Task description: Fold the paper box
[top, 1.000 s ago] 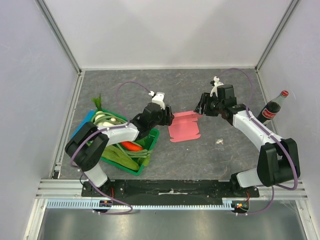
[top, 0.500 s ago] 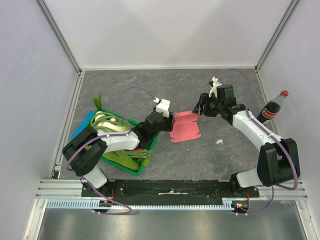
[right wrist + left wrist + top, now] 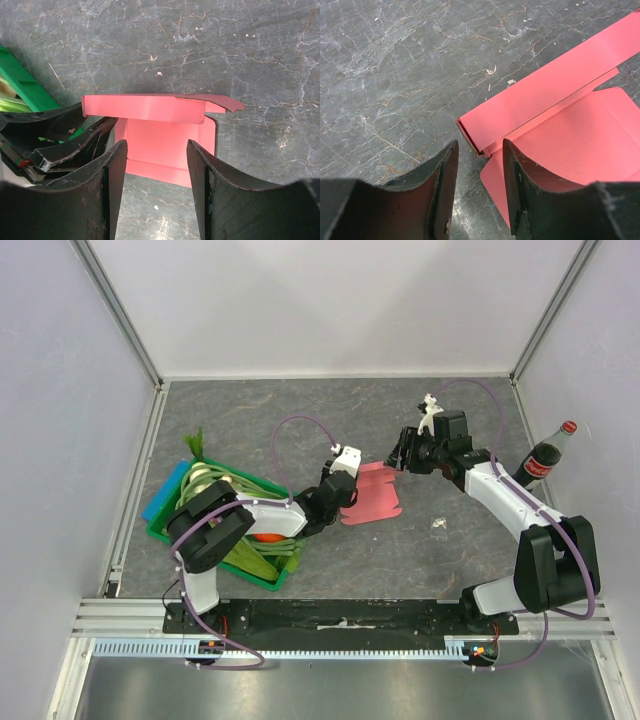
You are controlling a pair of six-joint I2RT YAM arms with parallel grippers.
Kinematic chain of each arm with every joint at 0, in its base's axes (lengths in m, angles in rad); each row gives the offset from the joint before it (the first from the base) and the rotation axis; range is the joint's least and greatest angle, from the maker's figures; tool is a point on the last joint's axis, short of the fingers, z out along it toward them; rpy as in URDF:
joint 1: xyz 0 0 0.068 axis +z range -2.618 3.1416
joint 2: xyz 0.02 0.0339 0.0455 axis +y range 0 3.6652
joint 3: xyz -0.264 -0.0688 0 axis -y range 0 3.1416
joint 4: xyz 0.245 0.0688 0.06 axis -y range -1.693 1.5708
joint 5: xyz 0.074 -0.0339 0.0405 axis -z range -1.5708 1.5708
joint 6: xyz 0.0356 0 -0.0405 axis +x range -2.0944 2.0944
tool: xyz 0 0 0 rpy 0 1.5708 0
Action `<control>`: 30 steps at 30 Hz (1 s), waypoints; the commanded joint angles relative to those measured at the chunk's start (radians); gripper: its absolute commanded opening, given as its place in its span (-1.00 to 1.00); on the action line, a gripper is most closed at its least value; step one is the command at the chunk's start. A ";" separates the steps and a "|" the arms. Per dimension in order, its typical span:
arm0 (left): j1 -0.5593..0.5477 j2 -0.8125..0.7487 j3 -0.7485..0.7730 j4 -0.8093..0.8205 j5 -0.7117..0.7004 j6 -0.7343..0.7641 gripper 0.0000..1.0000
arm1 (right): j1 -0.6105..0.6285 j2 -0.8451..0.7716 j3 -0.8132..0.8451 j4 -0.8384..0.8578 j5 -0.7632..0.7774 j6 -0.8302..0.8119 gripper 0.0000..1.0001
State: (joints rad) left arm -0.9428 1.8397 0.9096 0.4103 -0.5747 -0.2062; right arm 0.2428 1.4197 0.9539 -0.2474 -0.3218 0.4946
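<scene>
The small pink thin-card box (image 3: 372, 495) lies on the grey surface (image 3: 300, 410) between the left gripper (image 3: 477, 150) and right gripper (image 3: 156, 150), both parted and empty. It is probably light and easily creased, and best pinched at its raised side wall (image 3: 145, 109).

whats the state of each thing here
paper box: partly folded, one long flap raised
left gripper: open, at the box's corner
right gripper: open, facing the raised flap
cola bottle: upright, capped
green crate: loaded with vegetables

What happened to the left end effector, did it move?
Yes. The left end effector moved down a little and turned, and now sits at the pink paper box's left edge.
</scene>
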 commanded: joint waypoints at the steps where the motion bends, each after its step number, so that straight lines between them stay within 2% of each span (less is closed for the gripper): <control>1: -0.001 0.029 0.035 0.100 -0.051 0.051 -0.08 | 0.001 0.013 0.003 0.037 0.001 0.038 0.08; 5: -0.001 0.046 0.031 0.142 -0.066 0.093 -0.20 | 0.018 0.034 0.046 0.014 0.047 0.021 0.04; 11: -0.004 0.056 0.018 0.215 -0.102 0.142 -0.51 | 0.038 0.093 0.106 -0.021 0.064 -0.017 0.04; 14: -0.004 0.062 0.018 0.222 -0.119 0.149 -0.69 | 0.046 0.119 0.120 -0.026 0.063 -0.019 0.04; 15: -0.004 0.064 0.025 0.220 -0.123 0.151 -0.81 | 0.047 0.123 0.120 -0.027 0.067 -0.014 0.04; 18: -0.007 0.072 0.034 0.217 -0.145 0.157 -0.96 | 0.056 0.113 0.109 -0.047 0.111 0.001 0.01; 24: -0.021 0.081 0.032 0.240 -0.205 0.153 -0.96 | 0.101 0.024 0.103 -0.143 0.223 0.010 0.05; 30: -0.028 0.092 0.041 0.239 -0.243 0.134 -0.96 | 0.141 -0.010 0.071 -0.125 0.161 0.090 0.08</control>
State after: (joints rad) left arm -0.9630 1.9091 0.9211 0.6060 -0.7349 -0.0868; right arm 0.3664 1.4460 1.0328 -0.3756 -0.1452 0.5270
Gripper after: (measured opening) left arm 0.083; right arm 0.546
